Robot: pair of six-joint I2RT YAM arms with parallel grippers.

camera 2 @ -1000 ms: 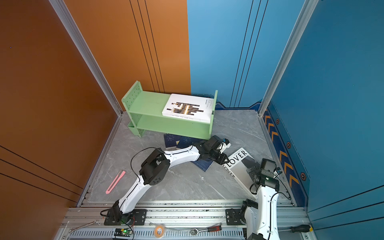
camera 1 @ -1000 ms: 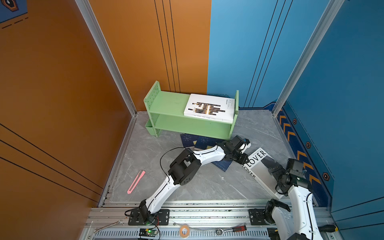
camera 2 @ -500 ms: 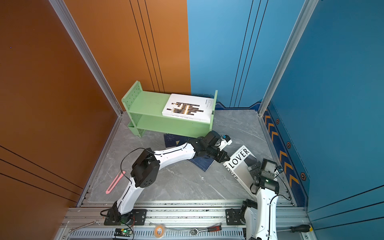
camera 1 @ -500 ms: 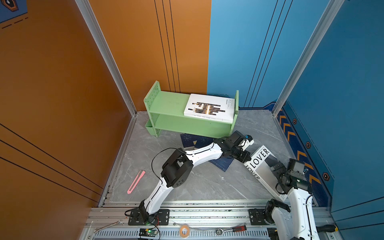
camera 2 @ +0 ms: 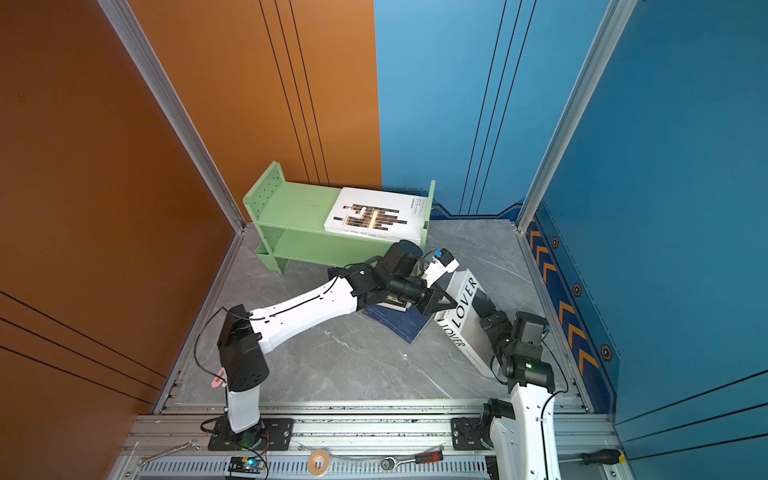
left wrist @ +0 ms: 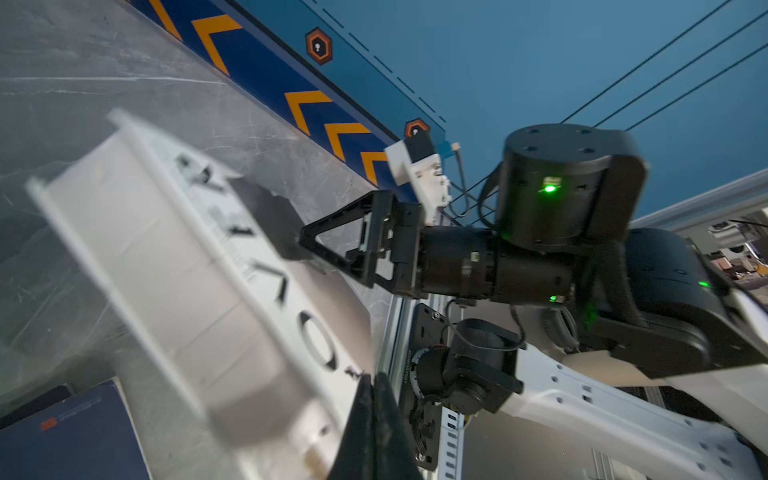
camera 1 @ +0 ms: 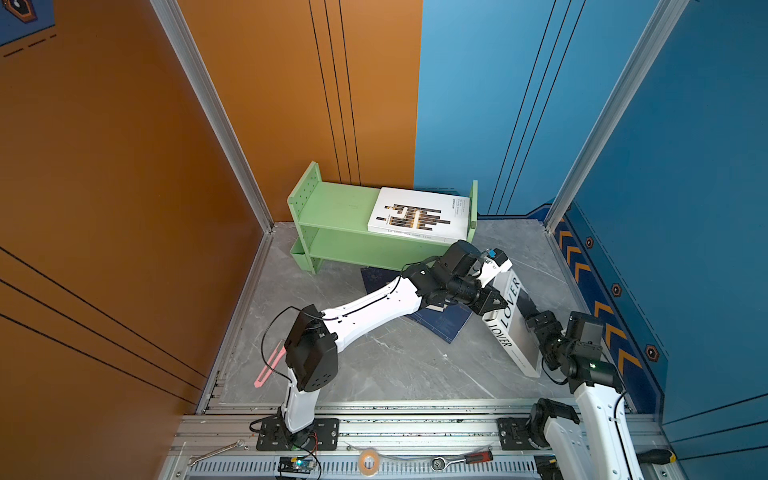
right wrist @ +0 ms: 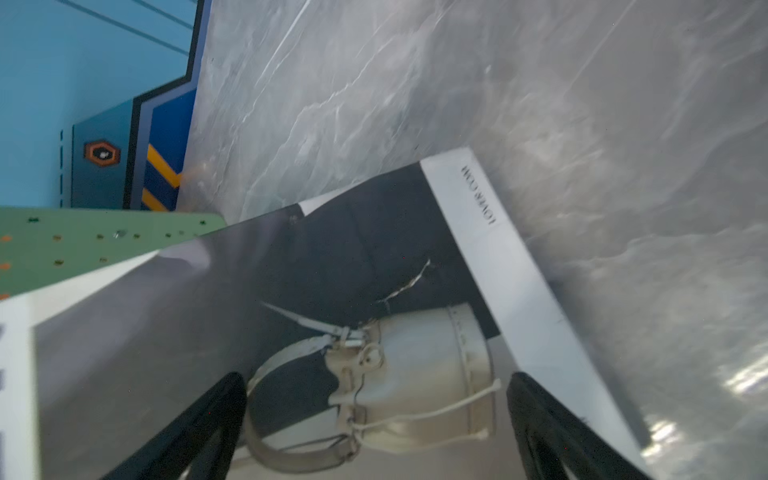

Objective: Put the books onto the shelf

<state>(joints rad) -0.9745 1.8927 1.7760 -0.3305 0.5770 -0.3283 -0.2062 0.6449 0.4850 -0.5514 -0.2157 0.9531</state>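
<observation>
White "LOVER" book with grey photo (camera 1: 514, 328) lies on your grey worktop (camera 1: 374, 365), left tool (camera 1: 498, 301) closed at its edge, right tool (right wrist: 376, 380) wide open over it.

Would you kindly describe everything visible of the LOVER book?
Large, thick and white, the LOVER book has black lettering along one side and a grey photo of a pale bag. It seems tilted, lettered edge raised off the grey floor, beside the navy books. The shut left hand meets that edge; the open right hand is over the photo.
</observation>
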